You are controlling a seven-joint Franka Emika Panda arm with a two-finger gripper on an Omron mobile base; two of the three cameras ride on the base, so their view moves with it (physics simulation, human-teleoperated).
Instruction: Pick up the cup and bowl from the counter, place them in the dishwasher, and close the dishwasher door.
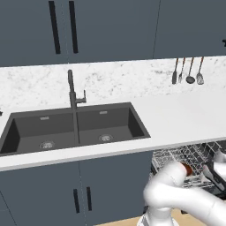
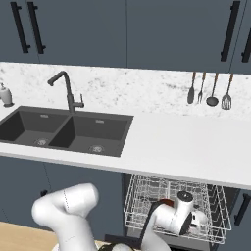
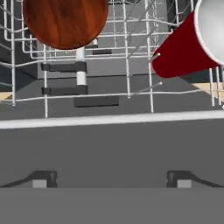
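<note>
From the hand view the cup [image 3: 186, 48] lies on its side in the wire rack [image 3: 127, 94] of the dishwasher [image 3: 109, 144], its long axis running from lower left to upper right of that picture: the red base points down-left and the pale rim and inside face up-right, cut off by the picture's edge. The bowl [image 3: 65, 19] sits in the same rack at the upper left, well apart from the cup, showing a round reddish-brown surface with a wood-like grain (which face of it this is I cannot tell). Two small dark finger tips rise at the bottom of this view, far apart with nothing between them, so the jaws stand released and hold nothing; the gripper [image 3: 111, 183] hangs in front of the rack's near edge.

The two base views give the setting that the hand view leaves out. In the left base view the white counter [image 1: 176, 119] carries the dark double sink [image 1: 73, 128] and tap [image 1: 73, 95], and the rack juts out below it at the lower right, with a small reddish thing [image 1: 187, 169] glimpsed behind the arm. In the right base view the pulled-out rack [image 2: 147, 196] shows beneath the counter edge, the arm's wrist over it; four utensils [image 2: 210, 90] hang on the backsplash
</note>
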